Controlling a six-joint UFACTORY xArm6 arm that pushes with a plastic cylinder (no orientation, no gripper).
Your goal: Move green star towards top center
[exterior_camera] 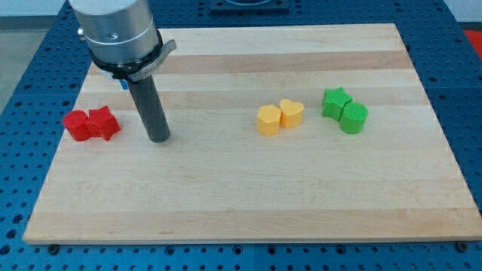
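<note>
Approach step: dark rod tip, bare and touching nothing, sits far left; small green star-shaped block is to be reached from its near side.

There is one camera view only, so no second view shares any part of the scene. It looks down at a slant from above the near long edge of the pale wooden bench, facing toward the far edge; the board's sides narrow toward the view's top, which shows the tilt. The camera stands far enough back that nearly the whole board fits inside the frame, with strips of the blue perforated metal surface showing around it on the view's left, right and bottom. The silver cylindrical arm housing is cut off by the view's top edge, so the camera sits lower than the arm's upper parts.
</note>
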